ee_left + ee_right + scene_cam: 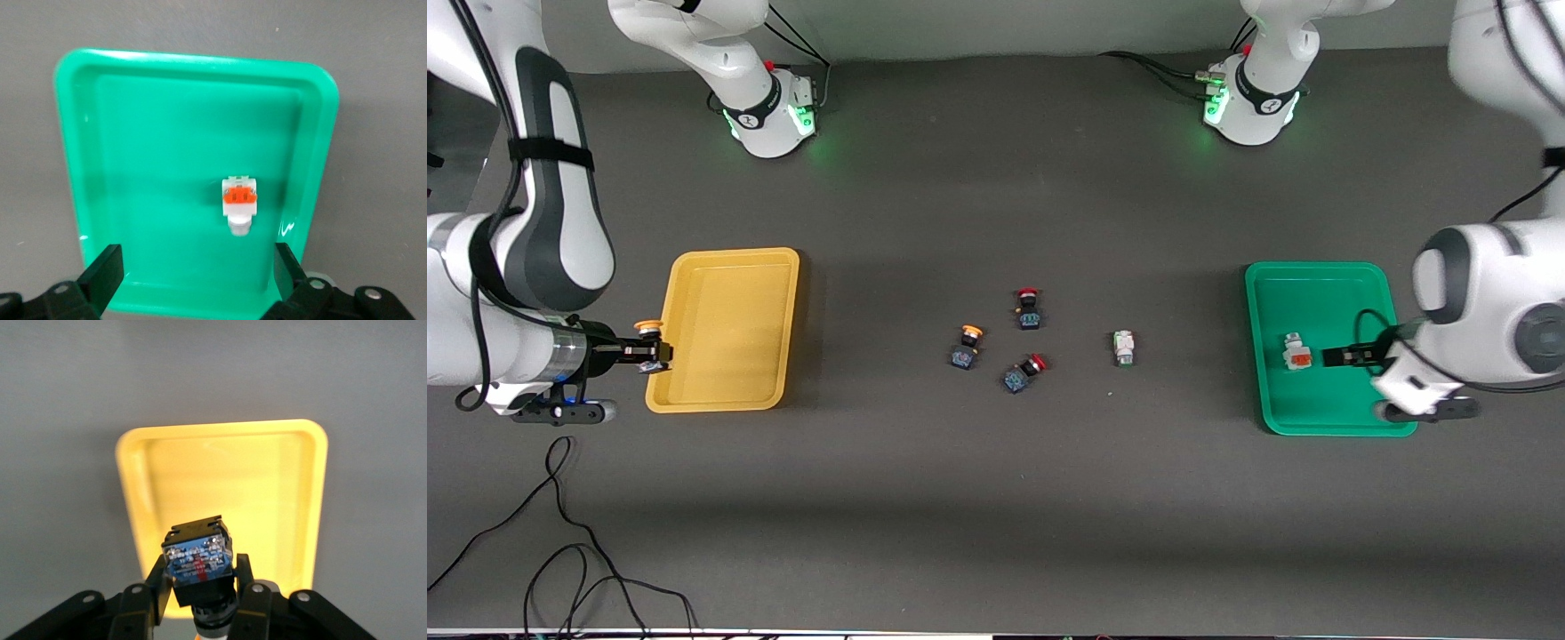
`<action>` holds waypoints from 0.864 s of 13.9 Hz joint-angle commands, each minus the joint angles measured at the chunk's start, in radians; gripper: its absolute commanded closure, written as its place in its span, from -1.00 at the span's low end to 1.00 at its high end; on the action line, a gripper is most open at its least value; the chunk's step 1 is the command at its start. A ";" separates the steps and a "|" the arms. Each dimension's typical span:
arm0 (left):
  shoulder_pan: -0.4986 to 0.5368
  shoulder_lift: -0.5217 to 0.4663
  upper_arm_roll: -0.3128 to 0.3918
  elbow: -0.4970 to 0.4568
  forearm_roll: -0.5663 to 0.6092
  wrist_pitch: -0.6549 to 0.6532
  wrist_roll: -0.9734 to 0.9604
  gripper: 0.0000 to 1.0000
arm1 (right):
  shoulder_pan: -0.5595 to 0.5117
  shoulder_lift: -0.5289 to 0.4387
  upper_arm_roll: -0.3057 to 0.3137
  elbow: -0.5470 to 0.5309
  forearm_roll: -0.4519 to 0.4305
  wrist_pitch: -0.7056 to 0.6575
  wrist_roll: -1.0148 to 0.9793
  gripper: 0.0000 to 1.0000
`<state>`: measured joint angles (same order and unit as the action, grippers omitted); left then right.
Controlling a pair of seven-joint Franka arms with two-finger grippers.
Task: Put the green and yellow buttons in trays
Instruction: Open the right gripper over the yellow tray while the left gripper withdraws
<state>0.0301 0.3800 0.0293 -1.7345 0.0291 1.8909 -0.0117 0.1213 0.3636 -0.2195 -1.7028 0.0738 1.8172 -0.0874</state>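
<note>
Right gripper (660, 354) over yellow tray (727, 400) rim — clamped on yellow-capped button (199, 559).
Light, rigid, slick plastic — grip the body's flat sides. Left gripper (195, 273) spread wide above green tray (120, 167).

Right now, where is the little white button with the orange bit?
The white button with the orange accent lies in the green tray at the left arm's end of the table, with the open left gripper right beside it.

Grey table (996, 498): trays (729, 331), buttons (965, 347).
</note>
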 commanded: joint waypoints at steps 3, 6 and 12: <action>-0.034 -0.016 -0.031 0.167 -0.005 -0.130 0.010 -0.99 | 0.012 -0.088 -0.047 -0.438 0.024 0.461 -0.129 1.00; -0.145 -0.013 -0.068 0.178 -0.005 -0.106 -0.144 -0.99 | 0.011 -0.026 -0.047 -0.532 0.026 0.672 -0.132 1.00; -0.398 0.043 -0.092 0.132 -0.005 0.048 -0.540 -0.99 | 0.015 0.046 -0.046 -0.535 0.026 0.769 -0.129 -0.95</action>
<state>-0.3065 0.4027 -0.0800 -1.5783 0.0212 1.8840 -0.4591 0.1255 0.4120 -0.2604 -2.2382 0.0776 2.5726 -0.1858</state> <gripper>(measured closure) 0.000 0.568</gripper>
